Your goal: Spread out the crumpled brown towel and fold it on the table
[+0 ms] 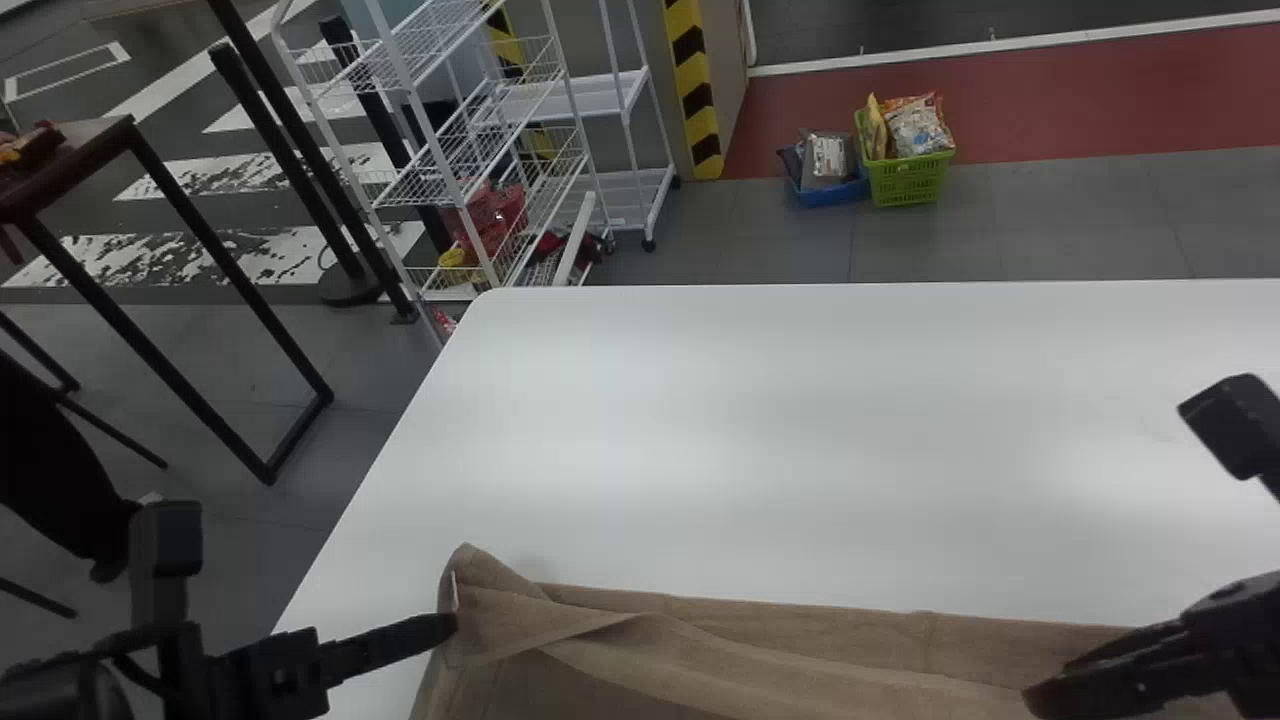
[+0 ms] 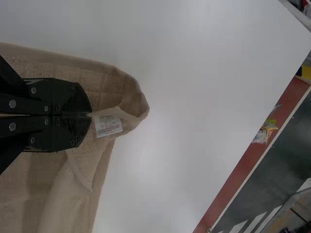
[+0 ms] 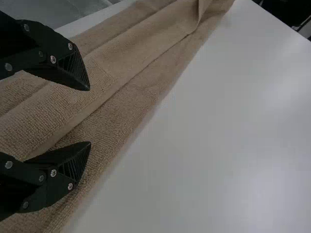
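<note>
A white table (image 1: 800, 440) takes up most of the space ahead of the robot. Along its near side lies a brown towel (image 1: 860, 640), stretched widthways, partly spread, with long loose folds running across it and a bunched corner at its left end. The cloth has a nubbly, looped weave. It looks light, soft and limp, so it should drape and sag instead of holding a shape; the rough surface ought to give good grip, and nothing about it seems fragile.

The left gripper (image 2: 91, 115) is closed, pinching a small bit of the towel at that left corner. The right gripper (image 3: 90, 116) is open, its two fingers well apart over the folded cloth towards the towel's right end, with nothing held between them.

The best hold is probably the hemmed edge or a corner, where the cloth is firmer; a pinch in mid-fold could catch several layers and drag them into a bunch. Smallest of all, a white label (image 2: 108, 126) sits beside the left gripper's tips, a poor place to pull.
</note>
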